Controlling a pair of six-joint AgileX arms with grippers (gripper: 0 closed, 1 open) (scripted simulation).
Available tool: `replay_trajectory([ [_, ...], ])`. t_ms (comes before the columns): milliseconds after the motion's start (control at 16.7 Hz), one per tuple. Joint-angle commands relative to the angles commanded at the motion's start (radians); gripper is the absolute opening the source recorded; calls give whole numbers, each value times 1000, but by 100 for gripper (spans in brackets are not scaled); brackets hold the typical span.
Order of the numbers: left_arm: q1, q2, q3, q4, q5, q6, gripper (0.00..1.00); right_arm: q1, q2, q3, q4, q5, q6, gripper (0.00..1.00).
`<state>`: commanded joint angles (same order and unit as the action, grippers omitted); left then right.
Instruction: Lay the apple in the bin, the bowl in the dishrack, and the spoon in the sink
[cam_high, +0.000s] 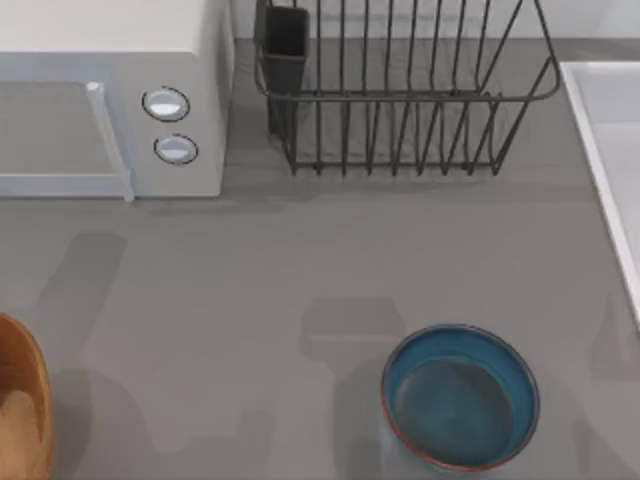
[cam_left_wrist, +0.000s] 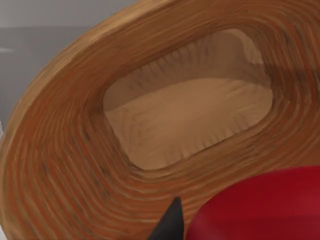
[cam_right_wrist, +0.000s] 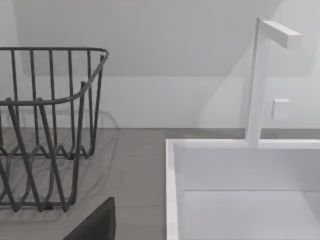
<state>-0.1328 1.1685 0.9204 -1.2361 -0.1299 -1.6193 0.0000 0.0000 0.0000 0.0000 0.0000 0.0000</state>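
Left wrist view: apple (cam_left_wrist: 260, 207) at lower right of frame, close under camera, dark finger tip (cam_left_wrist: 170, 225) beside it, so left fingers apparently gripping apple; grip itself partly hidden. Bin (cam_left_wrist: 75, 165) directly beneath, hollow open: apple poised above for drop.

Top view: bin rim at lower left edge, bowl (cam_high: 460, 397) lower centre-right on table (cam_high: 250, 290), not yet in dishrack (cam_high: 400, 90) at top centre. Sink (cam_high: 610, 140) at right edge.

Right wrist view: faces sink and dishrack; right fingers' state cannot tell.
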Motion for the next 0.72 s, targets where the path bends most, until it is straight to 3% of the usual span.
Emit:
replay_trajectory([
  [240, 29, 18, -138, 156, 2, 23, 0, 0, 0, 0, 0, 0, 0, 100],
  [540, 34, 21, -160, 179, 2, 28, 0, 0, 0, 0, 0, 0, 0, 100],
  [720, 34, 21, -160, 179, 2, 28, 23, 0, 0, 0, 0, 0, 0, 100],
])
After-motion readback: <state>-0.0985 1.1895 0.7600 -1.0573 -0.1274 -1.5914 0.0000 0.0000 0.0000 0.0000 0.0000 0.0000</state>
